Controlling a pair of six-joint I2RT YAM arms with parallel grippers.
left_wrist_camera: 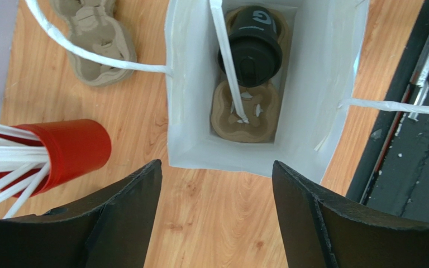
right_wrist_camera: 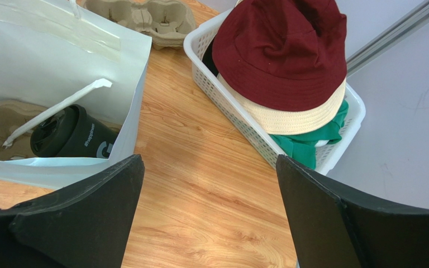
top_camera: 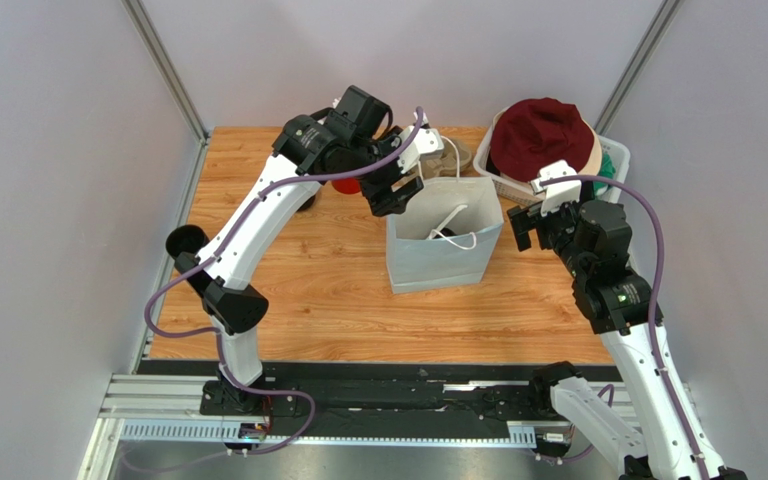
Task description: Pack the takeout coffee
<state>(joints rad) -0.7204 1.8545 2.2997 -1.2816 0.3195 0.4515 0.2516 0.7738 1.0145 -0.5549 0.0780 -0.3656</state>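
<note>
Sitting in bag (left_wrist_camera: 189, 111), takeout coffee (left_wrist_camera: 253, 53) part-hidden by straw (left_wrist_camera: 222, 33); left fingers (left_wrist_camera: 127, 223), right fingers (right_wrist_camera: 88, 212) spread, empty.

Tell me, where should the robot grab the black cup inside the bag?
Grip the black cup around its round lid, coming down through the open top of the white bag. The bag walls block every side, and the lid faces the opening from its cardboard tray. Watch the straw across it.

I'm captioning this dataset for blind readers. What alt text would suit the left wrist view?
Looking down into an open white paper bag, a black lidded coffee cup sits in one slot of a cardboard carrier, the other slot empty. The left pincer hangs open above; a red cup of white straws is at left.
</note>
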